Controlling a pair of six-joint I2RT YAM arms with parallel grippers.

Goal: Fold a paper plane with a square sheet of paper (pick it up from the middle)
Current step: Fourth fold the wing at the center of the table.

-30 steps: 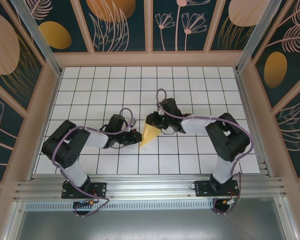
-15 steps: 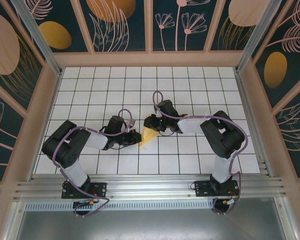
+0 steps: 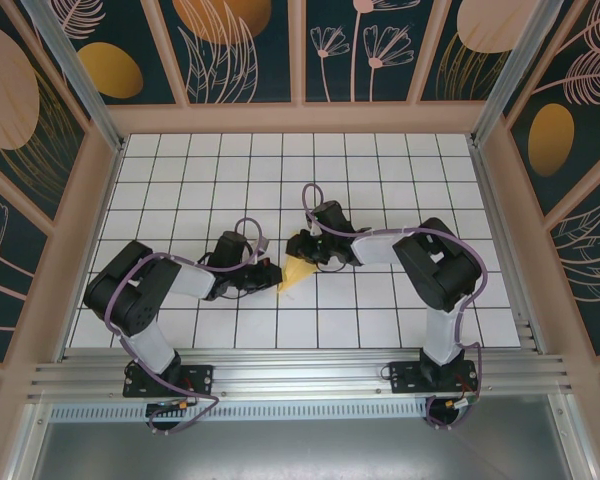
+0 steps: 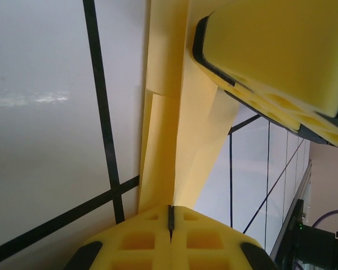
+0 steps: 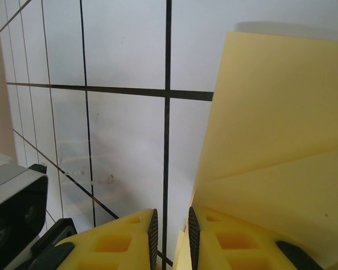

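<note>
Bright, even light throughout; glare streaks the table (image 4: 39,101) in the left wrist view, near pads (image 5: 236,247) blur.

Top view: high behind arm bases, looking down over whole bench (image 3: 380,160). Wrist views: very close, skimming bench tiles; both share the yellow paper (image 4: 169,146) (image 5: 270,124).

White gridded table (image 3: 400,160) enclosed by floral-patterned walls (image 3: 250,50).

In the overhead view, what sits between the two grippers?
The folded yellow paper spans the gap between the left gripper and the right gripper, on the white grid table; nothing else lies between.
</note>
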